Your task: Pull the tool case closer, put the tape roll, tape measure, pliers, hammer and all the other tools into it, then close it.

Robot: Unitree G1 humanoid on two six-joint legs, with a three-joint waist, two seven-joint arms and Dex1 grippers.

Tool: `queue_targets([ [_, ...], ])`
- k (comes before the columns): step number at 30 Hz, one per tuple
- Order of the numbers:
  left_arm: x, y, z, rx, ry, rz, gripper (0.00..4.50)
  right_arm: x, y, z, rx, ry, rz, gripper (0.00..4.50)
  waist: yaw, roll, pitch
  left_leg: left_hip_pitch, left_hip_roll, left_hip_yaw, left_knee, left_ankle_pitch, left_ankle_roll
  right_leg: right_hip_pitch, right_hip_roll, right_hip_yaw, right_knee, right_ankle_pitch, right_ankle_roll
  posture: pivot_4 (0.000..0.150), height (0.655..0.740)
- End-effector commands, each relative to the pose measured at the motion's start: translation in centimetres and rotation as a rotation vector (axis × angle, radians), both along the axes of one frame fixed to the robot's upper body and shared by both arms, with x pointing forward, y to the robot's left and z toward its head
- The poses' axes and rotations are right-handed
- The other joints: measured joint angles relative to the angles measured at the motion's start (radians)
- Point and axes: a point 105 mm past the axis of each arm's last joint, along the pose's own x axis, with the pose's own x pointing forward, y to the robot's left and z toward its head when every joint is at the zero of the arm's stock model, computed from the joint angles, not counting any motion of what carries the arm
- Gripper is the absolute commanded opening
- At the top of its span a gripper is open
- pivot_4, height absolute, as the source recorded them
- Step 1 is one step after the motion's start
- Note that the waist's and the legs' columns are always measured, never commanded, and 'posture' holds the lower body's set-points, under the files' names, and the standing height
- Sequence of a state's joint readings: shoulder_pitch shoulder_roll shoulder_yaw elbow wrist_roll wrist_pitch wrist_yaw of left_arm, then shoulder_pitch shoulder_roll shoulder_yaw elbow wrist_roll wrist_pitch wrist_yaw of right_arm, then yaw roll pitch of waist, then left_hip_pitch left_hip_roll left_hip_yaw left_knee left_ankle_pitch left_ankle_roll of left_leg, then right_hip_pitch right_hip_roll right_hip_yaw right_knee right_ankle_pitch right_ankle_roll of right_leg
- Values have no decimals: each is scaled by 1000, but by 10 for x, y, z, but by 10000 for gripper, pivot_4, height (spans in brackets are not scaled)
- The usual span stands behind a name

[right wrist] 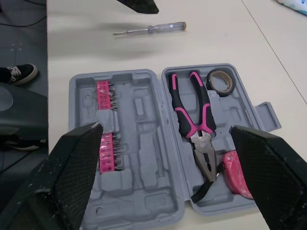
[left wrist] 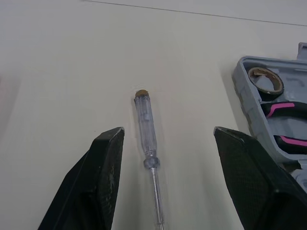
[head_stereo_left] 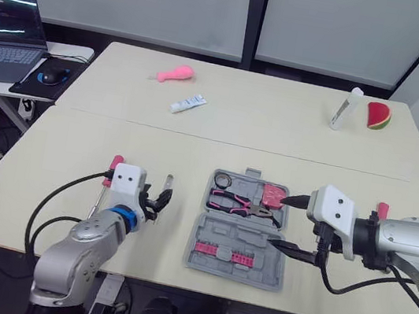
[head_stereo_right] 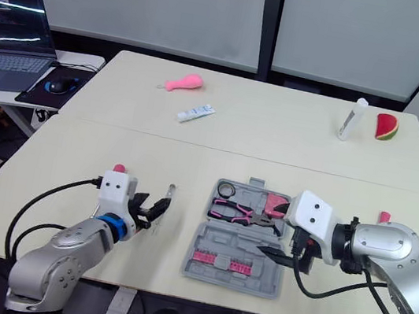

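The grey tool case [head_stereo_left: 213,263] lies open near the table's front edge. Its far half holds a tape roll [head_stereo_left: 223,180], pink-handled pliers [head_stereo_left: 243,204] and a pink tape measure [head_stereo_left: 273,195]; a strip of pink bits [head_stereo_left: 229,253] sits in the near half. My right gripper [head_stereo_left: 281,221] is open at the case's right side, well above the tray [right wrist: 144,143]. My left gripper [head_stereo_left: 159,198] is open left of the case, low over a clear-handled screwdriver [left wrist: 146,127] lying between its fingers. A pink-tipped tool [head_stereo_left: 116,162] lies behind my left wrist, and another pink handle [head_stereo_left: 382,209] beyond my right arm.
On the far table are a pink toy [head_stereo_left: 175,73], a white tube [head_stereo_left: 188,103], a white bottle [head_stereo_left: 346,108] and a watermelon slice [head_stereo_left: 378,116]. A laptop [head_stereo_left: 2,29] and a mouse [head_stereo_left: 50,78] sit on a side desk at the left.
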State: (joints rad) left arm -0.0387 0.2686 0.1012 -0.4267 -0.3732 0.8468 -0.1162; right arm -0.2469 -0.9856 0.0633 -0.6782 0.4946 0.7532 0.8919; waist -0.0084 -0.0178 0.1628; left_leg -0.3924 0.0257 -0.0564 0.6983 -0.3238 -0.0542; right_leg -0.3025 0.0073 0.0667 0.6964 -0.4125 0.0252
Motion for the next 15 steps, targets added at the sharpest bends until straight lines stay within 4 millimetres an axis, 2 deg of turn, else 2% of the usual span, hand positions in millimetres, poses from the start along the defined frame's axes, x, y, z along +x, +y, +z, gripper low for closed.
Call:
queue_targets([
  [1,8,-1,-12,41,44,36,30602,-2,3,4,3,-19,28,45000,1,0,0,0,0,0,0,0,0,0,0,0,0,0,0,1500,7400],
  [8,26,-17,-29,64,110,42,30602,-1,-1,-2,-5,-10,35,45000,8,0,0,-1,0,0,1,1,-1,0,0,0,0,0,0,1500,7400],
  [15,30,-22,-42,99,177,60,30602,-4,-2,-6,-4,1,47,45000,9,0,0,-1,0,1,1,1,-1,0,0,0,0,0,0,1500,7400],
])
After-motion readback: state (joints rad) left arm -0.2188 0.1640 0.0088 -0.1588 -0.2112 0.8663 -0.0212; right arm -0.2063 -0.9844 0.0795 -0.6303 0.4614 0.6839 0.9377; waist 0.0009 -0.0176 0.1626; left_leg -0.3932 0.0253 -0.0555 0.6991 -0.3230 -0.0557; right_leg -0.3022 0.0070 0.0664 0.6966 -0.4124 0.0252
